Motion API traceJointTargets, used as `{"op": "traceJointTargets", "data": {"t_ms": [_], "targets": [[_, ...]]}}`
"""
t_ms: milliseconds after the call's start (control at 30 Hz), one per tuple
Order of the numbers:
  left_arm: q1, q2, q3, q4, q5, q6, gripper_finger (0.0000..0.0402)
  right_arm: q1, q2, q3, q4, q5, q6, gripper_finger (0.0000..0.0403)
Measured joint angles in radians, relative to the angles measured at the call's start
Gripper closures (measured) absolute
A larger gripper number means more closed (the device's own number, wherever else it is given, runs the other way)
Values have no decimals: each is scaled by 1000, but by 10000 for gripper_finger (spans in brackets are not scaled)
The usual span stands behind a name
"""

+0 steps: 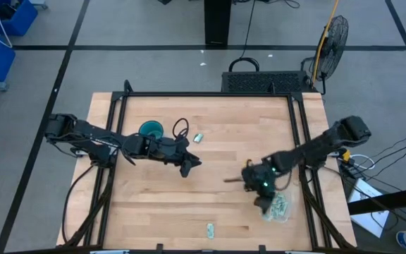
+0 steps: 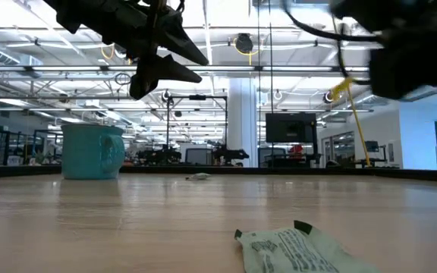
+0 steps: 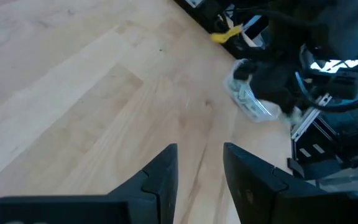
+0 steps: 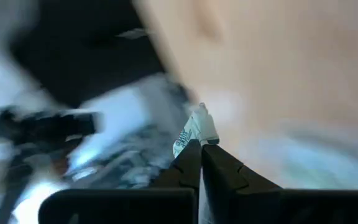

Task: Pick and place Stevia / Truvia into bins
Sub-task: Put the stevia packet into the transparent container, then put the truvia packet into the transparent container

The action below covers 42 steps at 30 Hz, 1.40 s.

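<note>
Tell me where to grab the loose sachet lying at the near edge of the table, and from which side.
Take that sachet from straight above, fingers across its short width near the middle. It lies flat on the wooden table with bare wood all around, so nothing blocks a top-down approach. In the low view one corner seems slightly lifted, possibly a catch point. The left gripper is open and free; the right gripper already pinches a sachet.

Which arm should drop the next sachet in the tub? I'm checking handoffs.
Right. The right gripper is shut on a sachet, at the left edge of the clear tub. The left gripper hangs open and empty at mid-table.
</note>
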Motion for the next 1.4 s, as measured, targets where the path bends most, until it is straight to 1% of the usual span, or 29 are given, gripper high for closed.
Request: {"op": "traceJointTargets", "data": {"t_ms": [67,133,267,300,333,367,500,567,633,800,867,933,1000,1100,1167,1267,1333,1400], "targets": [[0,0,0,-6,-2,9,270,61,-25,-1,-111,116,21,403],[4,0,0,-14,-2,23,270,113,-59,-1,-186,285,82,403],[17,0,0,-17,-3,26,270,176,-142,0,-235,639,225,403],[21,0,0,-18,-3,24,270,184,-164,0,-255,699,262,403],[26,0,0,-18,-2,23,270,188,-186,0,-274,719,289,403],[30,0,0,-17,-2,22,270,191,-208,0,-289,717,307,403],[41,0,0,-17,-2,14,270,207,-287,0,-286,608,322,403],[42,0,0,-17,-2,0,270,220,-316,0,-300,583,311,403],[41,0,0,-18,-2,-7,270,237,-336,0,-366,582,306,403],[39,0,0,-18,-1,-26,270,287,-347,0,-635,581,332,403],[39,0,0,-18,-1,-32,270,295,-345,-1,-675,587,339,403],[39,0,0,-19,-1,-33,270,301,-344,-1,-659,633,337,400],[39,0,0,-19,-2,-33,270,304,-344,-1,-615,664,302,389],[39,0,0,-19,-2,-33,270,303,-344,0,-578,664,229,363],[39,0,0,-19,-5,-30,270,303,-344,0,-610,665,220,344],[39,0,0,-19,-33,-29,270,303,-343,0,-708,663,231,321],[39,0,0,-19,-50,-30,270,302,-344,-1,-748,661,264,312],[39,0,0,-19,-55,-30,270,302,-354,-1,-735,661,273,309]]}}
